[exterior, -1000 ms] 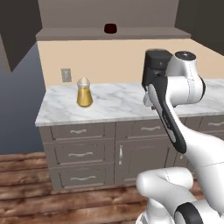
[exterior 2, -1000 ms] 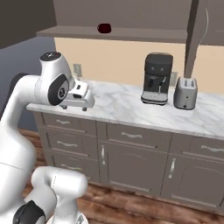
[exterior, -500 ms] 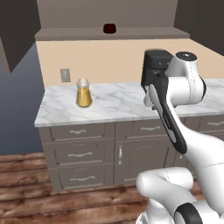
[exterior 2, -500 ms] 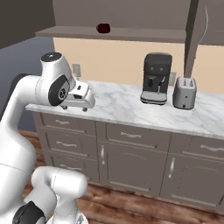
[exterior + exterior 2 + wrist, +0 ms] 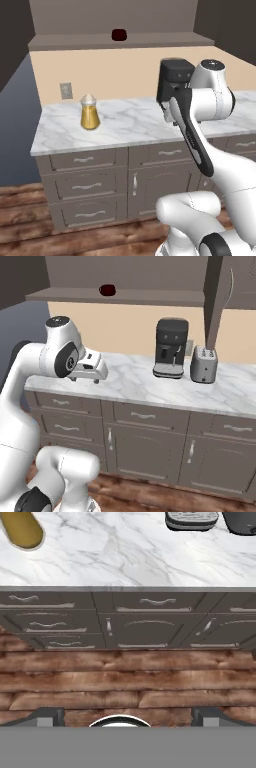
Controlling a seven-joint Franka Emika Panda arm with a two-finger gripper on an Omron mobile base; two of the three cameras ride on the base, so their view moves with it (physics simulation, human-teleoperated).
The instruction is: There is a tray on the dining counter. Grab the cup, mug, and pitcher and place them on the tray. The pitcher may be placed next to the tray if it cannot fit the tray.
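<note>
Hand view first: my pincer [image 5: 122, 712] hangs spread wide with nothing between its tips, looking straight down over the wooden floor [image 5: 125, 682] in front of the drawer fronts [image 5: 125, 624]. From the right base view I see it pointing down from my wrist, over the floor just short of the marble worktop [image 5: 145, 381].

I judge that I am at the very start, in the approach to the first thing; nothing is gripped.

The pitcher [image 5: 89, 112] stands upright on the worktop toward its left end, near the wall socket [image 5: 65, 90], well apart from my pincer; in the hand view its amber body [image 5: 22, 529] sits at the top left corner. The mug [image 5: 119, 34] rests on the high shelf [image 5: 75, 42] above, farther off.

The next move, as I reckon it, calls for swinging my hand leftward and forward over the marble, levelling the tips at the pitcher's narrow neck or lower body, then closing on it.
</note>
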